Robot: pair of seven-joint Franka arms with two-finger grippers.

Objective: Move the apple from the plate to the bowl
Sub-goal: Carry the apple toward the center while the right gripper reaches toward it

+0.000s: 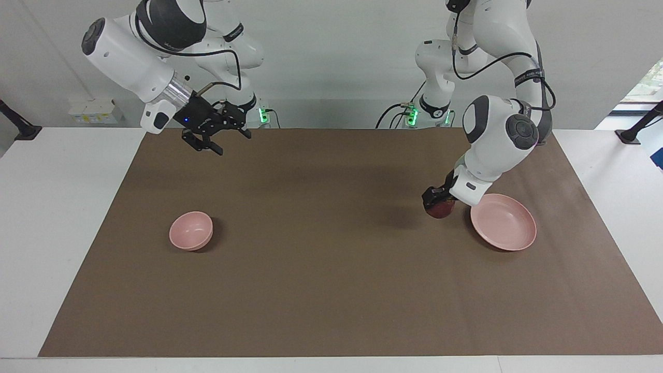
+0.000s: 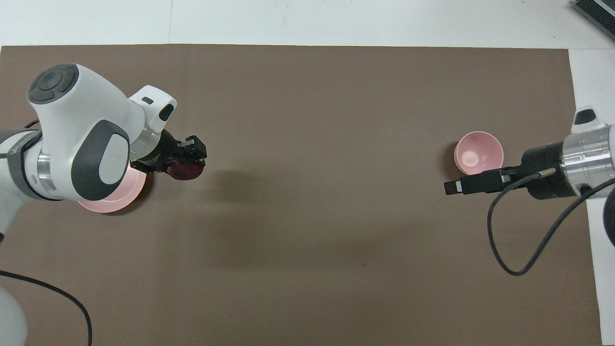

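My left gripper (image 1: 437, 203) is shut on the dark red apple (image 1: 440, 210) and holds it in the air over the brown mat, just beside the pale pink plate (image 1: 505, 228). In the overhead view the left gripper (image 2: 188, 161) and the apple (image 2: 185, 170) are off the plate (image 2: 113, 202), which the arm partly covers. The plate holds nothing. The small deep pink bowl (image 1: 191, 230) stands toward the right arm's end of the table, also seen from overhead (image 2: 479, 154). My right gripper (image 1: 217, 137) hangs open high over the mat, empty; from overhead it (image 2: 461, 186) is beside the bowl.
A brown mat (image 1: 331, 269) covers most of the white table. A black cable (image 2: 519, 240) loops down from the right arm over the mat.
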